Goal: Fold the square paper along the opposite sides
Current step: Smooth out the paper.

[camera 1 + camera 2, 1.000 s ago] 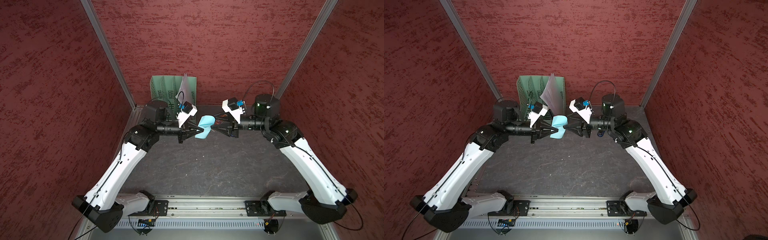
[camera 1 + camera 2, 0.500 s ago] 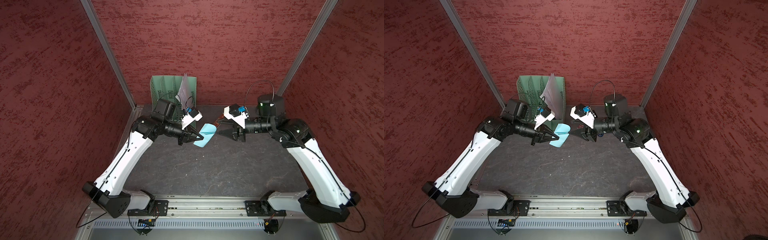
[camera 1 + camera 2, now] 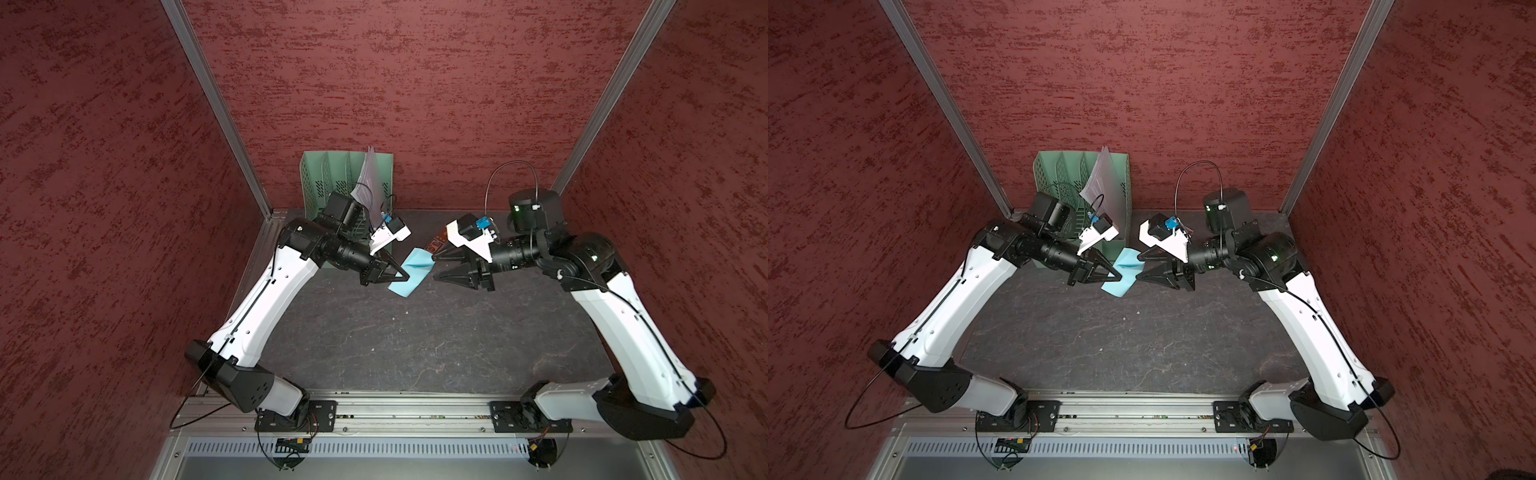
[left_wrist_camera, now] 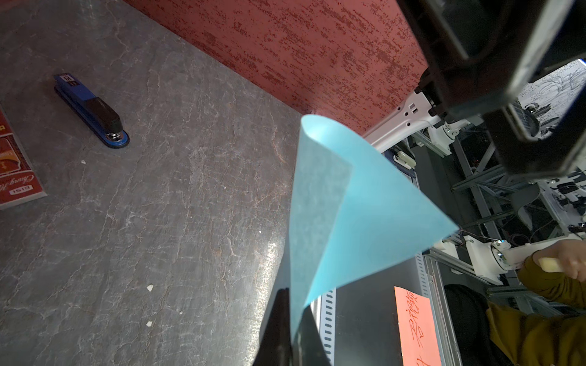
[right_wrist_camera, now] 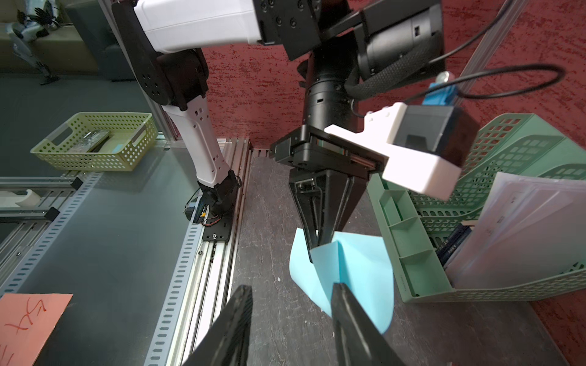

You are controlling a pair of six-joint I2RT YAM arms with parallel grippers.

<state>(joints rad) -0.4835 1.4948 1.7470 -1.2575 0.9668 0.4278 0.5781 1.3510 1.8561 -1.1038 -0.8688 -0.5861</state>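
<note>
Jaws of the left gripper (image 3: 404, 275) were pressed together on one end of the paper (image 3: 415, 269). The right gripper (image 3: 434, 268) faced it with its jaws apart and clamped on nothing. We found the paper just below the centre in both top views, between the two grippers (image 3: 1119, 274) (image 3: 1138, 270), slanting down toward the lower left. In the left wrist view the paper (image 4: 364, 215) rose from the closed fingertips (image 4: 285, 317) at the bottom edge. It curled over itself in a loose loop and was not creased flat.

In the right wrist view the paper (image 5: 358, 263) hung in the lower middle under the left gripper (image 5: 320, 244). One right finger (image 5: 345, 304) crossed in front of it; we could not tell whether the two touched. Part of the sheet lay in the gap of the right gripper (image 5: 290, 294).

Under it was the dark table (image 3: 415, 345). Just behind the left gripper, at upper centre, stood the green rack (image 3: 332, 174) with white sheets (image 3: 370, 174) leaning in it. A red packet (image 3: 436, 246) lay beside the right gripper's upper finger. The left wrist view showed a blue stapler (image 4: 92, 111) at upper left, near the packet (image 4: 16, 164). A yellow-green basket (image 5: 95, 139) sat off the table at the left of the right wrist view.
</note>
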